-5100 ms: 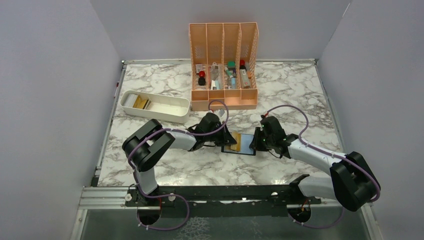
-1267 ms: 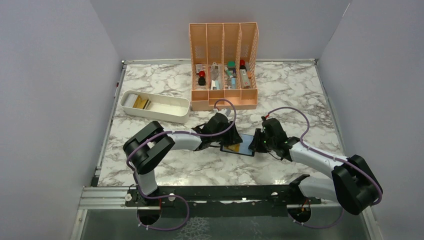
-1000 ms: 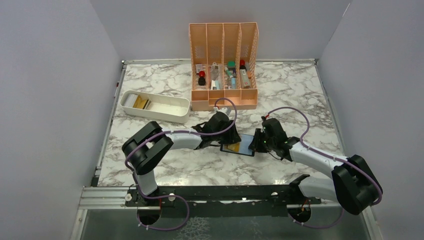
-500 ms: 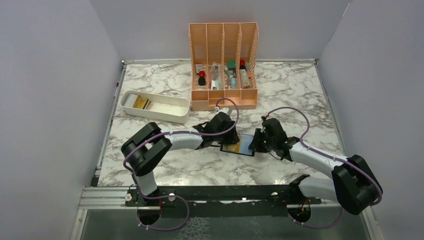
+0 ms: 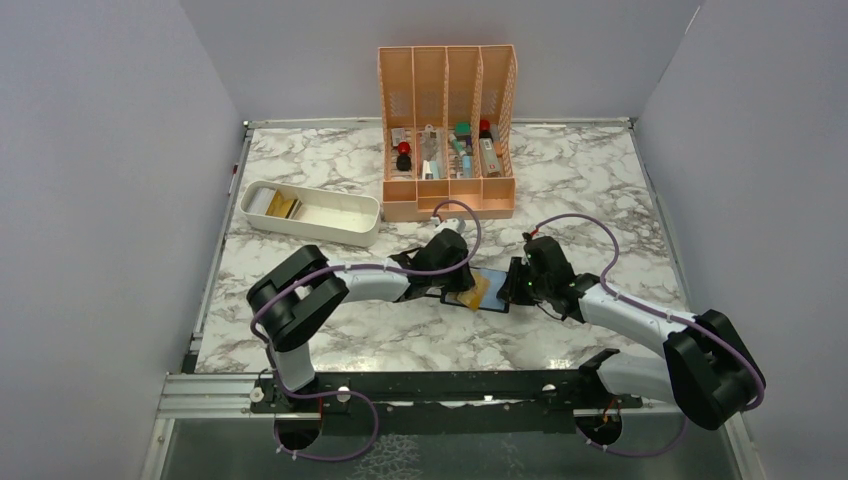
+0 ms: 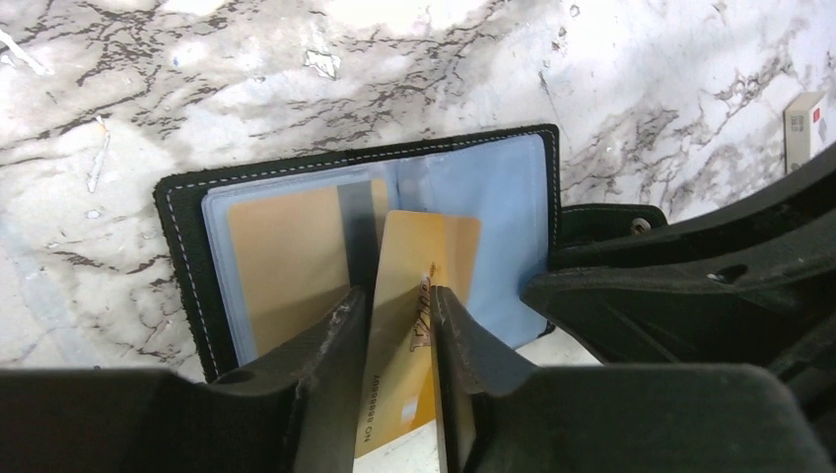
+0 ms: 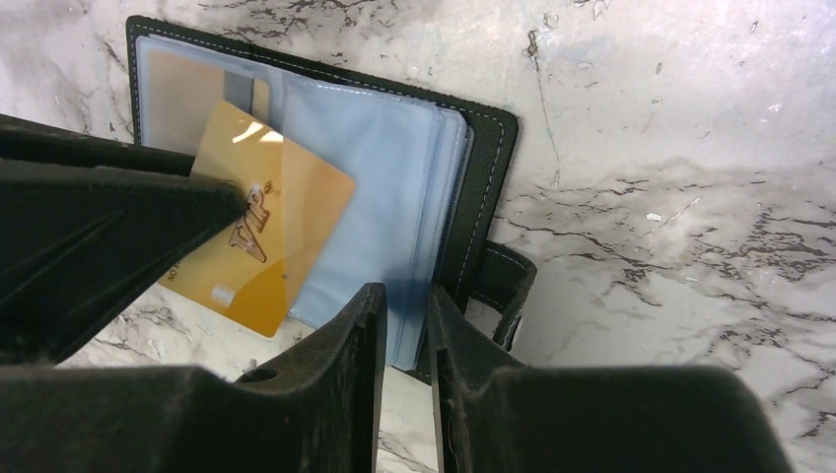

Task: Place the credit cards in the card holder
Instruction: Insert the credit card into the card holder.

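Card (image 6: 424,261), between my left gripper's closing fingers, runs lengthwise toward twelve o'clock, over the card holder (image 6: 498,197) my right gripper (image 7: 404,296) pinches.

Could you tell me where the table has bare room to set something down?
Bare marble lies right of the orange organiser, up to the table edge, and in the near strip before the card holder. Crowded: the centre, where left gripper, gold card and right gripper meet.
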Tool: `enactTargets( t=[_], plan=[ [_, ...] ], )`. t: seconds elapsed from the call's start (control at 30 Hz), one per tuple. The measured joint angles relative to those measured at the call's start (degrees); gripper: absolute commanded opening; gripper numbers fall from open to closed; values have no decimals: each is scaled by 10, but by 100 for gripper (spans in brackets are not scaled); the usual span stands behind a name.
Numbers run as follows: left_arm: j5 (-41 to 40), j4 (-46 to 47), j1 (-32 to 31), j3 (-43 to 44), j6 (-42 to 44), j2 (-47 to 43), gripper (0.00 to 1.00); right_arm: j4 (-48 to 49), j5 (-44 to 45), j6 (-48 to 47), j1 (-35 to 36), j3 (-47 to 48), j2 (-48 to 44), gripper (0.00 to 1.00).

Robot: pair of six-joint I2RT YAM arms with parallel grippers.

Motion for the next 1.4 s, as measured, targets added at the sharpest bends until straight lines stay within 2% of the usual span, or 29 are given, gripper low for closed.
enactTargets(
  t=[0.27,0.57,0.83,1.4],
  plan=[
    [-7,4,6,2,-4,4,0,-8,-4,0,0,-1,-9,27],
    [-7,38,19,-11,-29,4,0,-8,-10,0,0,-3,-9,27],
    [-11,126,19,-67,-91,3,0,-5,-12,0,0,-5,-9,27],
    [-106,214,-15,-113,-135,-5,0,1,-15,2,0,-7,-9,27]
  ],
)
